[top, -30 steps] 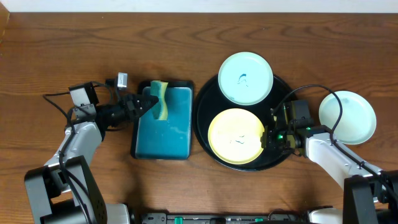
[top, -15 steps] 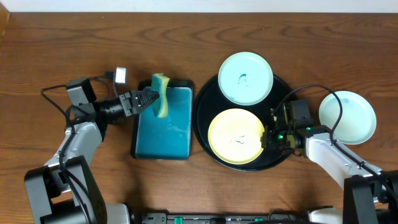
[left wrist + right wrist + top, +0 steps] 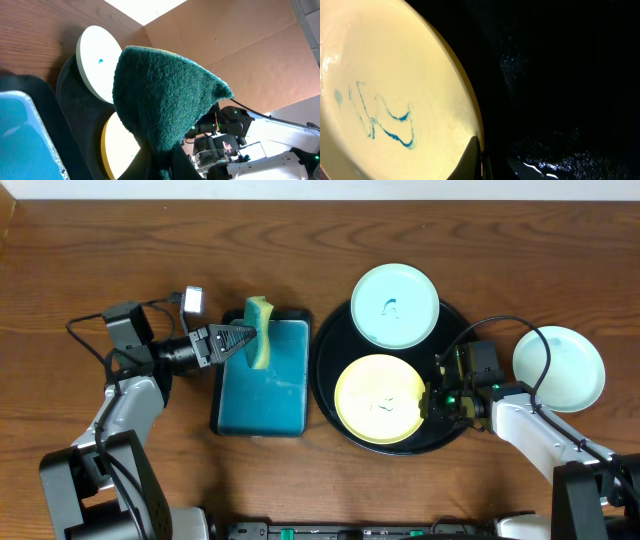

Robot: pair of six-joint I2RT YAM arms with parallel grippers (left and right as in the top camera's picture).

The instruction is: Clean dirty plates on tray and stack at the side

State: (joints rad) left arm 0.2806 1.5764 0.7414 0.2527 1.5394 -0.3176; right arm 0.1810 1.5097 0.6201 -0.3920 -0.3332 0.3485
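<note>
Left claw: we see it pinching the sponge (yellow, green-backed), raised ready to scrub.
Right claw: clamped on the yellow plate at its rim, likely steadying it.

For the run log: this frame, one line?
left end effector: shut on sponge; right end effector: shut on yellow plate; black tray: yellow plate, blue plate; other blue plate: table

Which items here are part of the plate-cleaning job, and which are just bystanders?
Job: yellow plate, far mint plate, side mint plate, round black tray, teal rectangular tray of soapy water, sponge in left gripper.
Just there: table.
</note>
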